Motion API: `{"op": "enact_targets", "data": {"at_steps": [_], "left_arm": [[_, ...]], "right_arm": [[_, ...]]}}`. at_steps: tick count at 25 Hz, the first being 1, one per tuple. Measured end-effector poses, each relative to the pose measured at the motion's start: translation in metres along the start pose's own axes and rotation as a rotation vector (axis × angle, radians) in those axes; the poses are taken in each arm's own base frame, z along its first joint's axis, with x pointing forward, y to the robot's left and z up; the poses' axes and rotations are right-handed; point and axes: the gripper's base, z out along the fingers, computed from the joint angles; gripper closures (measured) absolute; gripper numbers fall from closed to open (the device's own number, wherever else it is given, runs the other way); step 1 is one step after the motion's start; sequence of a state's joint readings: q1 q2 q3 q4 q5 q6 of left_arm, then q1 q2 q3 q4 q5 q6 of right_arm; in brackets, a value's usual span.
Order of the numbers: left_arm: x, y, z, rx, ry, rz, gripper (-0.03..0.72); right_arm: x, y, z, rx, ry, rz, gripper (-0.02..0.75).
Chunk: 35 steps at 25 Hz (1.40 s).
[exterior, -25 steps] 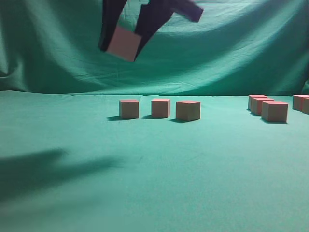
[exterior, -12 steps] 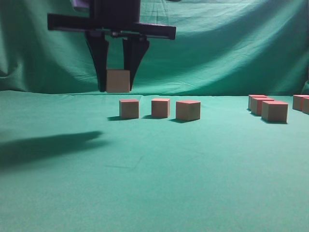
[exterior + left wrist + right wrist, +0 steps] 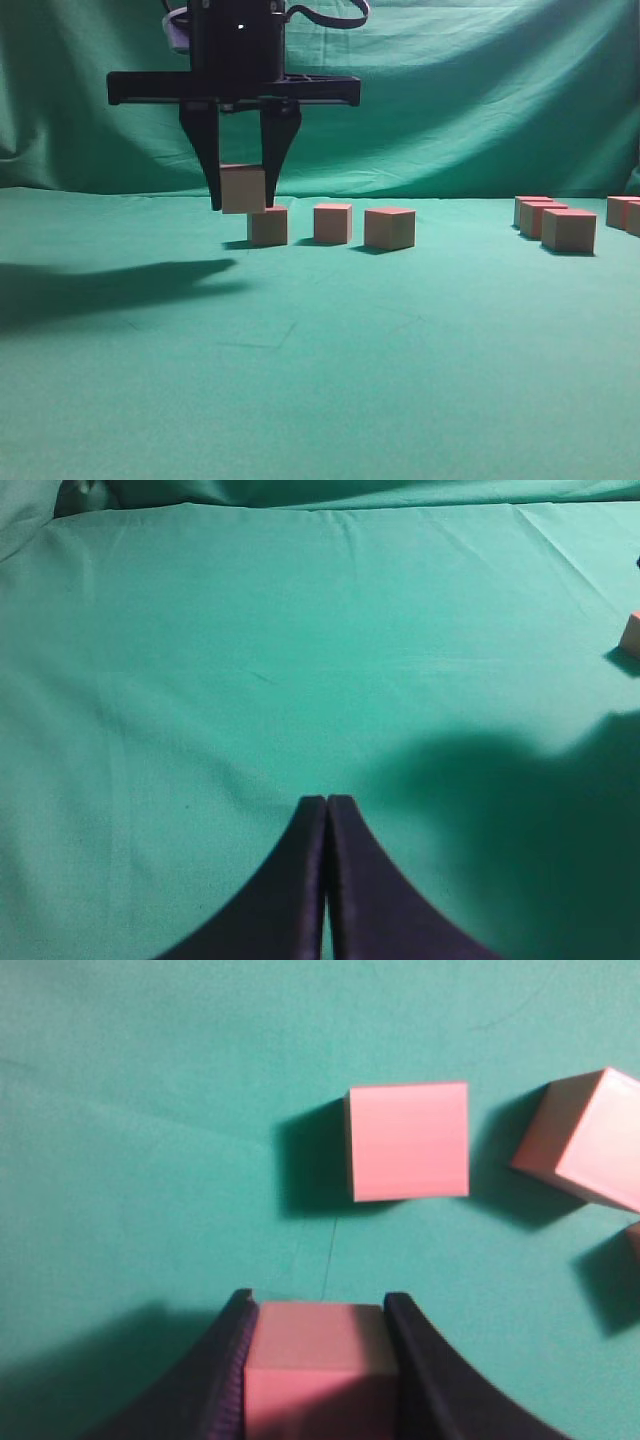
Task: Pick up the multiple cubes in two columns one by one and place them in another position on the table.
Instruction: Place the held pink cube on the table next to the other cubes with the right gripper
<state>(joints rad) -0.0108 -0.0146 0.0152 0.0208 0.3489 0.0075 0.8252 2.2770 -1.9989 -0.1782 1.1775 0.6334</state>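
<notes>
In the exterior view my right gripper (image 3: 242, 203) hangs fingers-down left of centre, shut on one cube (image 3: 243, 189) held just above the table (image 3: 330, 360). The held cube partly hides the leftmost cube (image 3: 270, 228) of a row of three; the other two (image 3: 332, 223) (image 3: 389, 228) stand to its right. The right wrist view shows the gripper (image 3: 318, 1303) clamping the pink cube (image 3: 318, 1355), with a cube (image 3: 408, 1141) on the cloth ahead. My left gripper (image 3: 326, 802) is shut and empty over bare cloth.
Several more cubes stand at the far right, among them one in front (image 3: 569, 230), one behind it (image 3: 531, 208) and one at the edge (image 3: 622, 212). A wrinkled green backdrop (image 3: 450, 100) closes the back. A cube's corner (image 3: 632, 635) shows in the left wrist view.
My right gripper has swung upright and come down with the cube, from high against the backdrop to just above the table by the row's left end. The resting cubes have not moved.
</notes>
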Motion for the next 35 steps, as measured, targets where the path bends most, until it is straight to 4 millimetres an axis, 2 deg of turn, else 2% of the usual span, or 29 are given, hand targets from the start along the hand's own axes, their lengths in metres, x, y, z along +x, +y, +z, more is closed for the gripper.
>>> {"op": "enact_targets", "data": {"at_steps": [11, 19, 29, 35], "left_arm": [[0.0, 0.0, 0.0, 0.0, 0.0, 0.0, 0.688], [0.0, 0.0, 0.0, 0.0, 0.0, 0.0, 0.688], [0.0, 0.0, 0.0, 0.0, 0.0, 0.0, 0.688], [0.0, 0.0, 0.0, 0.0, 0.0, 0.0, 0.688]], "right_arm": [[-0.004, 0.006, 0.017, -0.033, -0.039, 0.118, 0.475], [-0.004, 0.006, 0.025, -0.013, -0.046, 0.121, 0.475], [-0.005, 0.005, 0.025, -0.008, -0.055, 0.142, 0.475], [-0.003, 0.006, 0.033, -0.002, -0.037, 0.144, 0.475]]}}
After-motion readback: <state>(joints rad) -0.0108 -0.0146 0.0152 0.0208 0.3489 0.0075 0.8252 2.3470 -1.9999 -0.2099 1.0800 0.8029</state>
